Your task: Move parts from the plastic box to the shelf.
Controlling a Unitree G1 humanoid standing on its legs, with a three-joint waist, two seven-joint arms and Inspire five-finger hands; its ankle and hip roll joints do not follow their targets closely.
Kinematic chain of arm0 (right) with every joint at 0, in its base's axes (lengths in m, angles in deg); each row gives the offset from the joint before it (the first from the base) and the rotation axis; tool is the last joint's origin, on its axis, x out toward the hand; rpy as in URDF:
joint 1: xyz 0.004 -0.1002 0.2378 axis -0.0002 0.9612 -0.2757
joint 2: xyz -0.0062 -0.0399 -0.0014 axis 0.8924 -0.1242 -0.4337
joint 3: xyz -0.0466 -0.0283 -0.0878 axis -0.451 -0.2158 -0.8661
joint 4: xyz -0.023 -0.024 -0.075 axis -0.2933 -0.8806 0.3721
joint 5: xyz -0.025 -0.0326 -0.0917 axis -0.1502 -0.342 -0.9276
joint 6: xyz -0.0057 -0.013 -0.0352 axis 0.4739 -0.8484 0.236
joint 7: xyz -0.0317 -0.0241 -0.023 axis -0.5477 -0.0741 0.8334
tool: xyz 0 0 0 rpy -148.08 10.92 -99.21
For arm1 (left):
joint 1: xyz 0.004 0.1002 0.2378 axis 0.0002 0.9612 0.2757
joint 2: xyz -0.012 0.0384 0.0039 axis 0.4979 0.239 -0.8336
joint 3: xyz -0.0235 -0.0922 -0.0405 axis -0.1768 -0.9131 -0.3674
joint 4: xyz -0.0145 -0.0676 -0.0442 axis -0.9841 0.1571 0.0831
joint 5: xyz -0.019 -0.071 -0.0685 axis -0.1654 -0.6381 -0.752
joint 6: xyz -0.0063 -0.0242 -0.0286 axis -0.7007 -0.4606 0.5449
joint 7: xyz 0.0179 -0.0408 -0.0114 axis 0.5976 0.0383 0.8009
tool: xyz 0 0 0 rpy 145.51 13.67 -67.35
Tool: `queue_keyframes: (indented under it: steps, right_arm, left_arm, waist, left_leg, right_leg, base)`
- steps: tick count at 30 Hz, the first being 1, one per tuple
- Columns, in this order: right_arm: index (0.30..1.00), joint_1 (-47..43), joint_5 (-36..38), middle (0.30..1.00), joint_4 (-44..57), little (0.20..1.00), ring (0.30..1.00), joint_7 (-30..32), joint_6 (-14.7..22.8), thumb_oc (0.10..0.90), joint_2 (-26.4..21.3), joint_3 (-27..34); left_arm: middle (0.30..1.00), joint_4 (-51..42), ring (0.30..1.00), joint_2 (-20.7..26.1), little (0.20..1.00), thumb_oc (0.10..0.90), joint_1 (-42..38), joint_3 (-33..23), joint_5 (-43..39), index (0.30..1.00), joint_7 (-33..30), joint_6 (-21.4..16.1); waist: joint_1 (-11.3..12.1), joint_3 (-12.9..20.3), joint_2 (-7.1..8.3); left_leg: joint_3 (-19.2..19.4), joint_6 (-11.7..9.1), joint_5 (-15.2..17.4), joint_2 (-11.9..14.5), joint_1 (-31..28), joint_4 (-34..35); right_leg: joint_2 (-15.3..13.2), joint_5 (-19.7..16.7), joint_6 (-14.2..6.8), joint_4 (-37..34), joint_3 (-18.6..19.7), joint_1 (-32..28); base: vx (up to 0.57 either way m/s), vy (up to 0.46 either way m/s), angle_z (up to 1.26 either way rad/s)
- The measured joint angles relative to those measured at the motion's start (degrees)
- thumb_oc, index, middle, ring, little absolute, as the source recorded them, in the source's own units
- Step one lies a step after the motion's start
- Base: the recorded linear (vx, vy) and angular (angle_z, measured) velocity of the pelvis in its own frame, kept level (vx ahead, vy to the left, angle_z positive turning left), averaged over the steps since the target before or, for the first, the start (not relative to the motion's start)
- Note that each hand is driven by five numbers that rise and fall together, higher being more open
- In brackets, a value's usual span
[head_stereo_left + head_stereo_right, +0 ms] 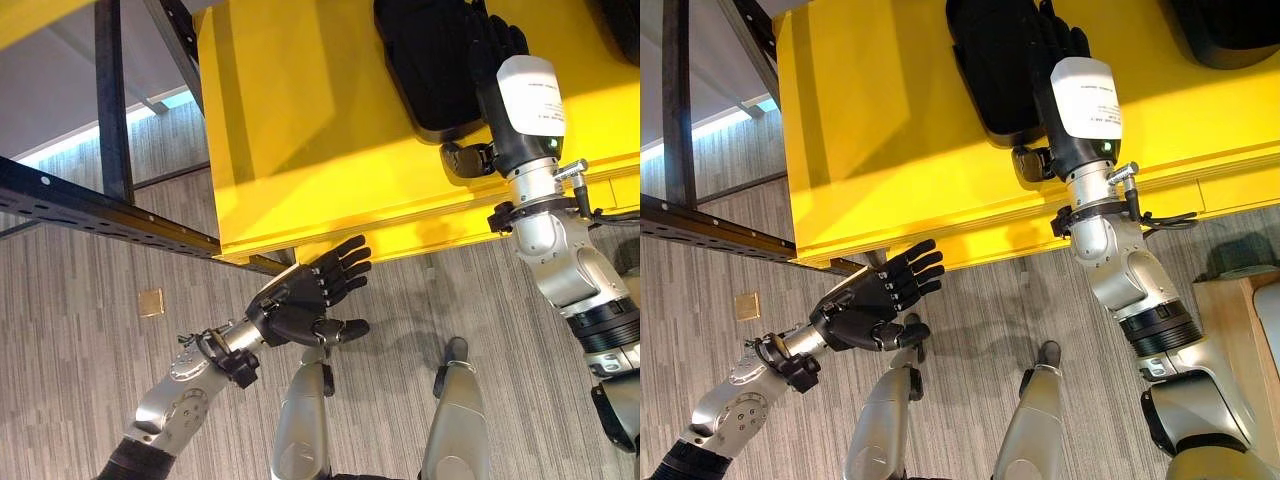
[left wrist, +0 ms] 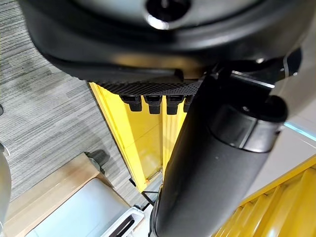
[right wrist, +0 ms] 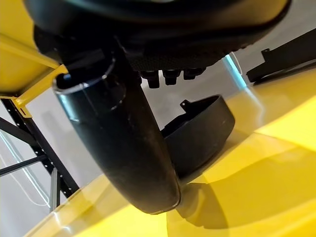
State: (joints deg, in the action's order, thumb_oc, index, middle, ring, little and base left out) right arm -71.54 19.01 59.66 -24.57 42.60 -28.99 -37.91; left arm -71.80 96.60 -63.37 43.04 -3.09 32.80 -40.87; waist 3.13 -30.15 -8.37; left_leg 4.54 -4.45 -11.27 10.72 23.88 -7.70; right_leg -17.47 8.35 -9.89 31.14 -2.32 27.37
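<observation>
One black moulded part [image 1: 425,65] lies on the yellow shelf [image 1: 300,130], right hand [image 1: 490,45] over it, fingers extended, grip unclear. Left hand [image 1: 310,300] hangs open below the shelf edge, empty. Part looks stiff, light, slick; grab its rim.

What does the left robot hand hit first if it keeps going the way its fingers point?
Probably the front edge of the yellow shelf: the left robot hand hangs open just short of it, fingers aimed at that edge. Depth is unclear.

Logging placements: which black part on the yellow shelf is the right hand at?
The black part that the right hand overlaps; the other black part lies farther right, clear of the hand.
</observation>
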Motion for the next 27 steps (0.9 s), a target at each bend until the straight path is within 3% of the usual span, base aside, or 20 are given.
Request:
queue_keyframes:
  steps: [12,27]
  right_arm:
    - [1.0,-0.01,-0.03,1.0,-0.04,1.0,1.0,0.37,-0.01,0.9,0.53,-0.47]
    - [1.0,-0.31,-0.23,1.0,-0.19,1.0,1.0,2.69,-1.34,0.9,0.55,-0.5]
  left_arm:
    - [1.0,0.0,1.0,0.0,1.0,0.9,0.21,0.06,-0.02,1.0,0.03,0.01]
    - [1.0,-0.03,1.0,0.01,1.0,0.9,0.26,0.43,-2.09,1.0,0.32,0.04]
  waist:
    - [1.57,0.0,0.0]
    - [1.85,0.0,0.0]
  left_leg:
    - [-0.19,-0.06,-0.04,-0.85,-0.78,-0.03]
    - [-0.96,-0.07,-0.03,-0.84,-1.08,-0.04]
  right_leg:
    - [-0.79,0.05,-0.29,-0.35,-0.15,-1.41]
    - [-0.84,-0.05,-0.39,-1.09,-1.23,-2.74]
  base:
    - [0.0,0.004,0.03]
    - [0.0,-0.01,0.01]
